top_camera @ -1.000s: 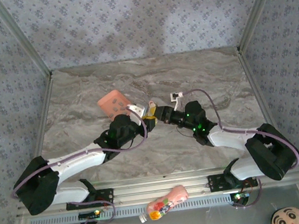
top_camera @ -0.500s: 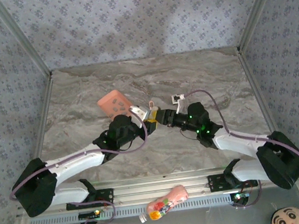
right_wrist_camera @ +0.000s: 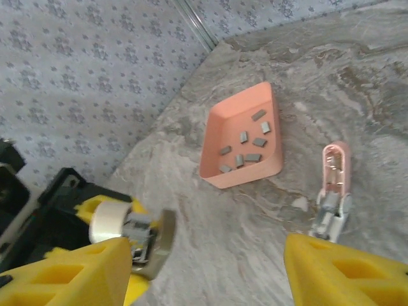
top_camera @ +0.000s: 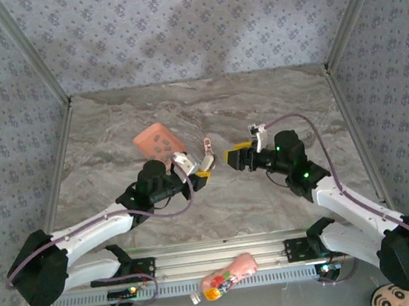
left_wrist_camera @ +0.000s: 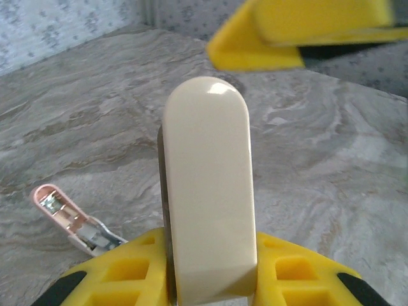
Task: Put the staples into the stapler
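Left gripper (top_camera: 201,170) clamped on the stapler (left_wrist_camera: 207,191), which is closed; right gripper (top_camera: 233,157) wide, holding nothing, just beside it; staples (right_wrist_camera: 244,137) in pink tray (right_wrist_camera: 242,176) on desk (top_camera: 259,109).

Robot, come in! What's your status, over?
Left hand shut on closed stapler. Right hand open, empty. Staples in tray. Way to tray looks clear.
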Tool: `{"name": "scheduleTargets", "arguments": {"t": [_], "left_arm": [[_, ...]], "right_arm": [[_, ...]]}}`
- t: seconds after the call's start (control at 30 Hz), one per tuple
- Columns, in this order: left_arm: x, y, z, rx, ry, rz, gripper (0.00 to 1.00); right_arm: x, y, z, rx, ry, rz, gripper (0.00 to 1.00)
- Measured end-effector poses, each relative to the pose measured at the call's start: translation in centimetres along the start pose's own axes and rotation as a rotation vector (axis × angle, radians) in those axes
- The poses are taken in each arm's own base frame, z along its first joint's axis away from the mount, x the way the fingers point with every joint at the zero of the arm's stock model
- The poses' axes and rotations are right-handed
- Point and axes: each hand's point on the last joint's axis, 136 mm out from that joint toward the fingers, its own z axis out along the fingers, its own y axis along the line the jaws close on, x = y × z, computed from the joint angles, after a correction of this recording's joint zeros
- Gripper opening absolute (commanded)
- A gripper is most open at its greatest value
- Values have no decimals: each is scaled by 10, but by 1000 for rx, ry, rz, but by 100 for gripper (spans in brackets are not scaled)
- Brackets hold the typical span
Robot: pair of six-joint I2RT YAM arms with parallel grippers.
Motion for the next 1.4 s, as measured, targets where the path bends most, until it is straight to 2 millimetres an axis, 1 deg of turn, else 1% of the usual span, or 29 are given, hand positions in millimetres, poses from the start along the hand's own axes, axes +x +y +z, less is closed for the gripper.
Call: {"name": "scheduleTargets", "arguments": {"t": [0.1,0.2,0.3,0.47,0.53,0.67,0.93,1.13,1.4], "left_arm": [[-3,-10,-6,47,-7,73,0],[-6,-17,-12,78,-18,142,0],[-2,-22,-15,103,-20,203,0],[9,-32,-17,164,-3,265,0],[10,-37,-16,190,-4,282,0],[17,-43,-14,237,7,298,1],[25,-51,-12,299,18,305,0],[25,-53,-12,310,14,310,0],[24,-56,-13,325,9,309,0]], "right_arm": [[-6,0,-7,-6,45,-105,66],[-3,5,-12,-42,91,-223,62],[11,12,-14,-107,148,-367,60],[36,24,-18,-201,210,-602,64],[45,30,-19,-235,221,-695,63],[56,38,-18,-287,238,-817,62],[73,39,-10,-355,285,-921,58],[78,43,-9,-409,291,-970,51],[84,52,-7,-487,292,-990,46]]}}
